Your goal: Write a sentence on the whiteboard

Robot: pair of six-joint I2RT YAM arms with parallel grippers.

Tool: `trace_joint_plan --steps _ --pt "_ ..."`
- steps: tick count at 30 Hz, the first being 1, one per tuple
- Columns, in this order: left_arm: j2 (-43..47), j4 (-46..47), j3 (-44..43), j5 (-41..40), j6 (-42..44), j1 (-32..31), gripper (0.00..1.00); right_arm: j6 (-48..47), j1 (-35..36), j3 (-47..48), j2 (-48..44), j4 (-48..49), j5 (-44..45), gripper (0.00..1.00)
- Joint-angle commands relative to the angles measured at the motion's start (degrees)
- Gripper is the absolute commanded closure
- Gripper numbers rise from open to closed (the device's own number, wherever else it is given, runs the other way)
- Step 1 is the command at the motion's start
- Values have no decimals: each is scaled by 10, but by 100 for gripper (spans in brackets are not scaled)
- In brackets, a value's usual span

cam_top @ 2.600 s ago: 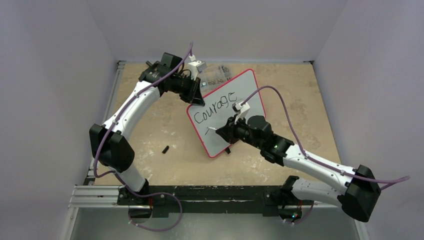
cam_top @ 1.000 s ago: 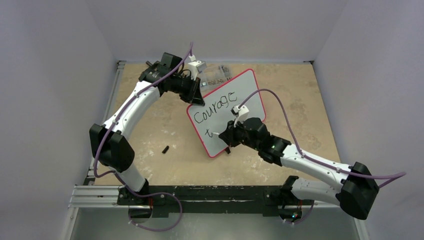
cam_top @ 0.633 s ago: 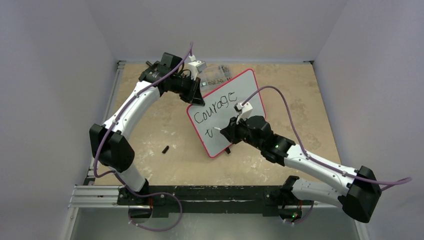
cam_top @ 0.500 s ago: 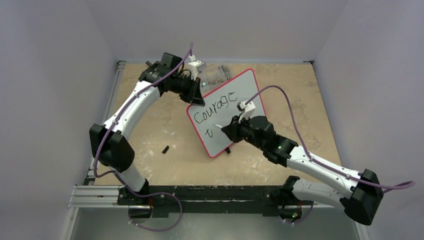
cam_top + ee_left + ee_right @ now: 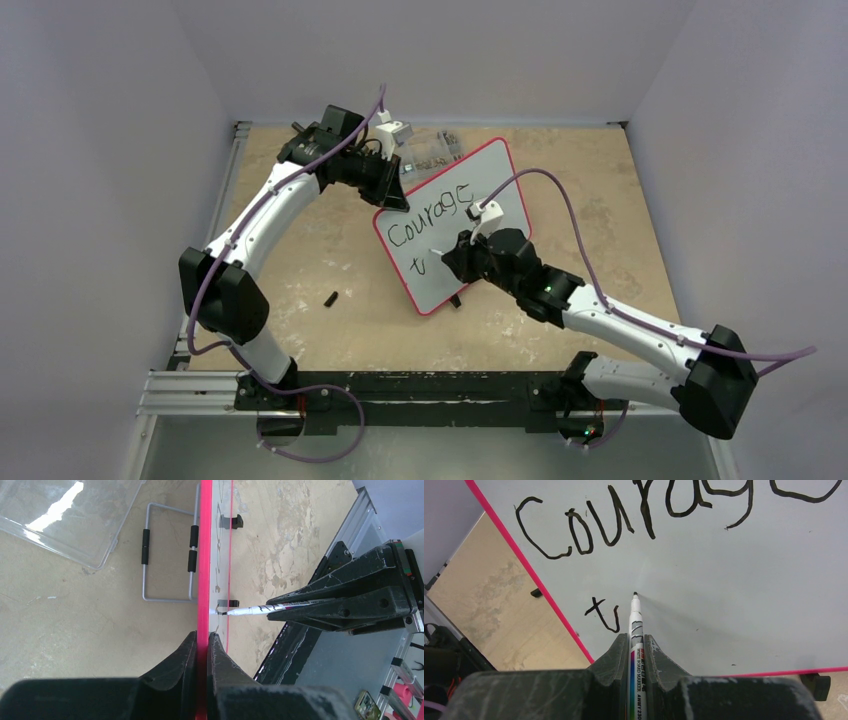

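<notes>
- Left claw [image 5: 202,642]: pinched shut on the edge of the whiteboard [image 5: 478,180], with only the thin pink rim between its fingers.
- The whiteboard sits near the middle of the table [image 5: 600,220], slanted, with 1 corner towards the far edge. It reads "Courage", with a lone "t" started on line 2.
- Marker [image 5: 636,622]: its tip is just right of the "t", at the surface or barely off it; I cannot tell which.
- Right claw [image 5: 636,642]: closed on the marker, its fingers gripping the barrel low down.
- Risk 1: pressing hard could swing the board about the narrow left grip, bending the stroke or pulling the rim free.
- Risk 2: pressing too lightly would leave gaps in the letters.
- Risk 3: the marker could slide back between the fingers under load.
- Risk 4: a low right claw might smear the fresh "t".
</notes>
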State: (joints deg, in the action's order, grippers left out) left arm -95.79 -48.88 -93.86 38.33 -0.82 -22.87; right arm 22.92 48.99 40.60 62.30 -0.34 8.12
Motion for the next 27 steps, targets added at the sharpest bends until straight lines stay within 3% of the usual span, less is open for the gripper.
trace_joint_plan --steps 1,20,27 --pt "-4 7 -13 -27 15 1 100 -6 -4 20 5 28 1 100" --pt "-5 6 -13 -26 15 1 100 12 -4 -46 -23 30 -17 100" --pt "-4 6 -12 -26 15 1 100 10 -5 -43 -30 9 15 100"
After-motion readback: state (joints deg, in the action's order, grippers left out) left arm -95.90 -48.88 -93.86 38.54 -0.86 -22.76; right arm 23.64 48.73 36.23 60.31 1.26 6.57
